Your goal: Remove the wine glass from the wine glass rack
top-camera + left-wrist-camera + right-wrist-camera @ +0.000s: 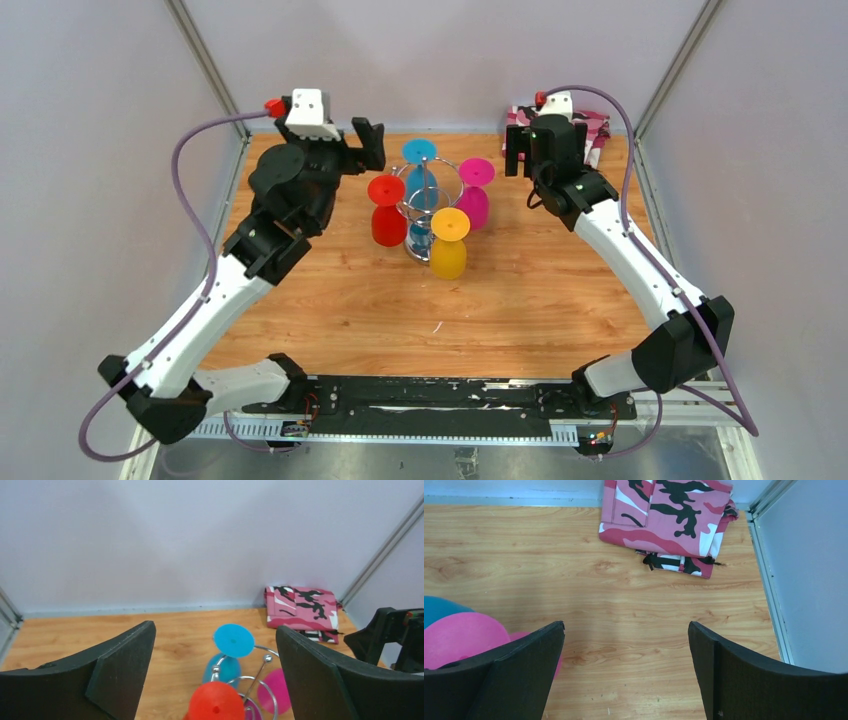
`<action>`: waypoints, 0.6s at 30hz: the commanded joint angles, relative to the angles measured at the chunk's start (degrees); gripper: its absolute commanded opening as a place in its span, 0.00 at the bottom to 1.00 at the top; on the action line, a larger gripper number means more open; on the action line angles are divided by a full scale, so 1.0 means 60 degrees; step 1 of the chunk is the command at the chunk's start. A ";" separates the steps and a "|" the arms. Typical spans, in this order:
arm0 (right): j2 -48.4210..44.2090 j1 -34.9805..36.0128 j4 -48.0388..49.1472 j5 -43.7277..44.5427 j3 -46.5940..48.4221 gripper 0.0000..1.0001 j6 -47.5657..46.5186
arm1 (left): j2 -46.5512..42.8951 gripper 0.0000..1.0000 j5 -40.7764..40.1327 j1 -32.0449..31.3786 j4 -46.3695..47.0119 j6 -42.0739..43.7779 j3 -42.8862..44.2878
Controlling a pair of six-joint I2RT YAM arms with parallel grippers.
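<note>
The chrome wine glass rack [430, 192] stands mid-table with several plastic glasses hanging upside down: red [387, 212], blue [420, 160], magenta [474, 195] and yellow [449, 245]. My left gripper [368, 143] is open and empty, up and to the left of the rack. In the left wrist view the red foot [216, 703], the blue foot [233, 640] and the rack's wire [257, 677] show between its fingers. My right gripper [520, 150] is open and empty, to the right of the rack. The magenta foot [461, 637] shows at its left finger.
A folded pink camouflage cloth [590, 130] lies in the back right corner; it also shows in the right wrist view [669, 520] and the left wrist view [302, 606]. Grey walls and metal frame posts ring the wooden table [440, 310].
</note>
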 commanded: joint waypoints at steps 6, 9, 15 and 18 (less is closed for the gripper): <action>-0.0362 -0.0134 -0.0411 -0.0681 -0.0232 0.99 0.0512 | -0.1938 1.00 -0.0473 -0.0017 0.2350 0.1375 -0.1938; -0.0727 -0.0134 -0.0385 -0.1249 -0.0619 0.99 0.0716 | -0.2148 1.00 -0.0630 -0.0024 0.2299 0.1141 -0.2394; -0.1874 -0.0141 0.0004 -0.1904 -0.1600 0.95 0.0987 | -0.2611 1.00 -0.0958 -0.0010 0.1625 0.0095 -0.3160; -0.2510 -0.0342 0.0362 -0.2402 -0.2044 0.94 0.1320 | -0.3253 0.97 -0.0930 0.0141 0.2021 -0.0407 -0.3787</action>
